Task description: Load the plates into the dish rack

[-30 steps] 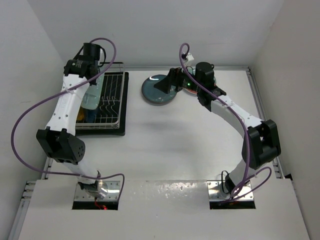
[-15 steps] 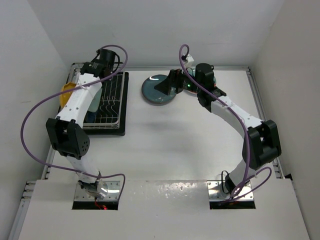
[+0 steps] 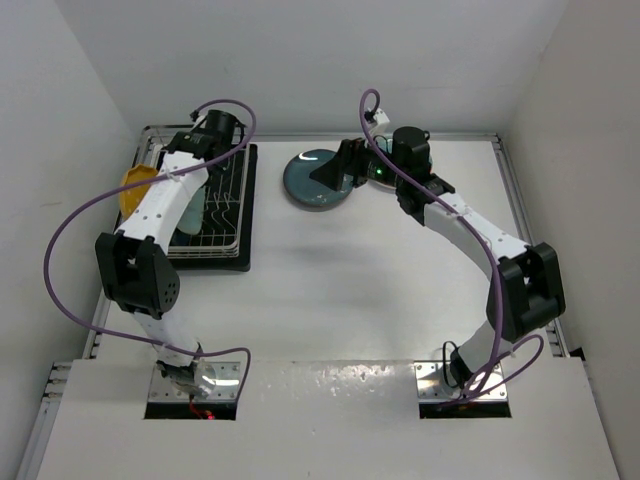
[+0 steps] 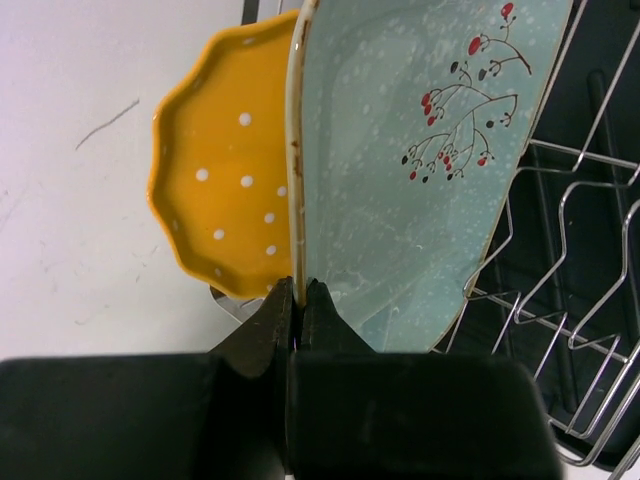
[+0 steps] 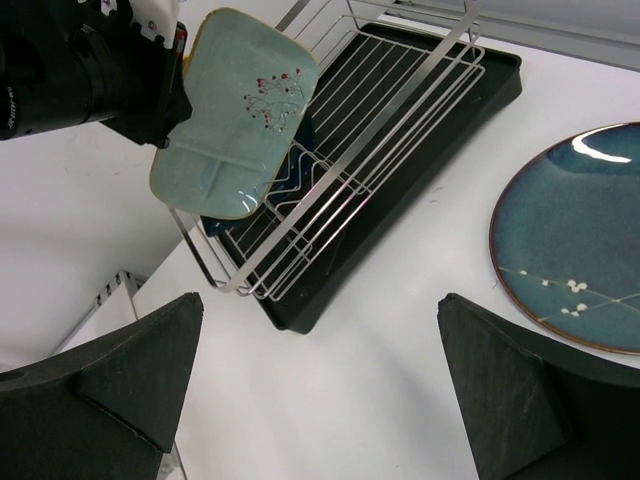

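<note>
My left gripper [image 3: 195, 145] [image 4: 297, 290] is shut on the rim of the pale green plate [image 4: 420, 180] and holds it on edge over the left part of the dish rack [image 3: 222, 205] [image 5: 350, 150]. The plate also shows in the right wrist view [image 5: 235, 130]. The yellow-orange scalloped plate [image 4: 225, 180] [image 3: 135, 185] stands on edge just left of it. The dark blue plate [image 5: 228, 220] sits in the rack behind the green one. The dark teal plate [image 3: 312, 185] [image 5: 575, 250] lies flat on the table. My right gripper [image 3: 335, 170] [image 5: 320, 300] is open and empty above it. The red-rimmed plate is hidden.
The rack's black tray [image 5: 400, 200] lies at the table's far left, close to the left wall [image 3: 60, 150]. The right arm's forearm [image 3: 465, 220] crosses the right half of the table. The back wall stands just behind the rack and the teal plate.
My left wrist has swung to the right over the rack with the pale green plate, which uncovers the yellow plate at the rack's left side. The right arm has not moved.
</note>
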You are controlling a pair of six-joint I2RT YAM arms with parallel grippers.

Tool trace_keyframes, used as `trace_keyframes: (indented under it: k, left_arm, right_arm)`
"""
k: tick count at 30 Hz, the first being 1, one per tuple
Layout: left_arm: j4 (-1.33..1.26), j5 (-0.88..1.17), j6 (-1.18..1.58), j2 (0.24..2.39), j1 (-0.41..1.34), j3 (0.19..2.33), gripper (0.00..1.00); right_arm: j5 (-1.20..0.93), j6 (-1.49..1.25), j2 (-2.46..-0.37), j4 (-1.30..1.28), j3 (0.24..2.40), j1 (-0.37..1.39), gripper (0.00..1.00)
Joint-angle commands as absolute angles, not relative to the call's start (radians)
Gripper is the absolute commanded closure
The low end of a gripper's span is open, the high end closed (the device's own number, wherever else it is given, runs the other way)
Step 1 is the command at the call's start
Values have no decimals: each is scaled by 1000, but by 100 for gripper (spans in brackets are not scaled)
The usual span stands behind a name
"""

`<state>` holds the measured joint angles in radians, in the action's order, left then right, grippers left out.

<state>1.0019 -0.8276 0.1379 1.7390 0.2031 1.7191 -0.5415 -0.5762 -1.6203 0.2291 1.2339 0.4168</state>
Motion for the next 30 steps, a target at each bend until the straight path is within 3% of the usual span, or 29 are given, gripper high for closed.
trace_keyframes:
  k: [1,11,30]
  left_arm:
    - [979,-969,204,1726,207,1749,100]
    - [1002,-988,213,1701,207,1735,100]
    - [1040,-925,161,1865,198,1792,100]
  right_arm:
    - [-534,-557,-1569,245,1229,422,0]
    - [-525,-546,-1575,232,1243,422,0]
    - [-519,-511,-1557,199,1226,422,0]
